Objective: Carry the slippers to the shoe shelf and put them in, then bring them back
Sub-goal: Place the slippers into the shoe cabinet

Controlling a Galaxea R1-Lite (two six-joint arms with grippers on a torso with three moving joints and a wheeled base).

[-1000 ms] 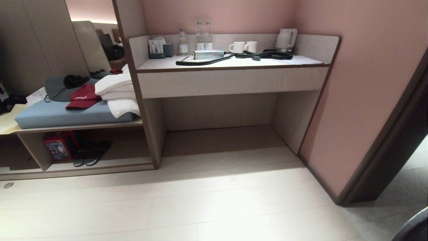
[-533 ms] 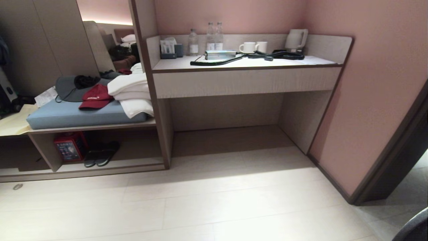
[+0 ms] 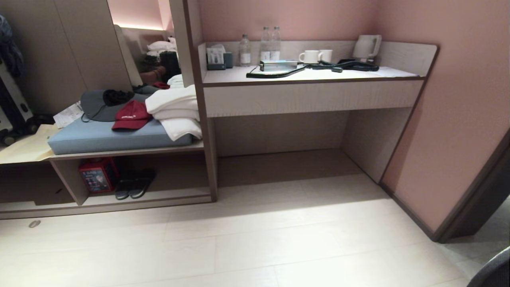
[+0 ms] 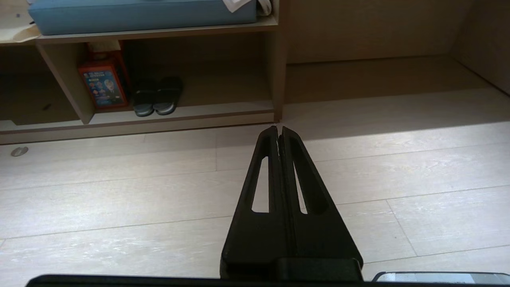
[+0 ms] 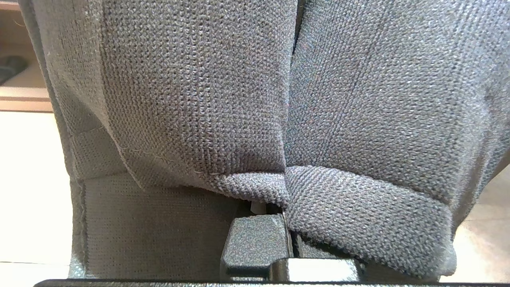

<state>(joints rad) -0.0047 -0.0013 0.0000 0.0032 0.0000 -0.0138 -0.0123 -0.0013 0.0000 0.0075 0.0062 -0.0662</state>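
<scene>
The slippers (image 5: 247, 103) are grey-blue knitted fabric and fill the right wrist view, pressed side by side. My right gripper (image 5: 287, 235) is shut on them, its fingertips hidden under their bands. A dark grey edge at the head view's lower right corner (image 3: 496, 269) looks like their tip. The shoe shelf (image 3: 175, 196) is the low beige cubby under the bench, ahead on the left, also in the left wrist view (image 4: 223, 113). My left gripper (image 4: 279, 129) is shut and empty above the floor, pointing toward the shelf's right post.
A black pair of slippers (image 3: 134, 187) and a red box (image 3: 97, 180) sit in the cubby's left part. A blue cushion (image 3: 111, 137) with a red cap and white towels tops the bench. The desk counter (image 3: 310, 93) holds bottles, cups and a kettle. The pink wall (image 3: 458, 131) stands right.
The whole head picture has slid to the right, so the camera has moved leftward toward the shelf. Nothing in the scene itself has moved.
</scene>
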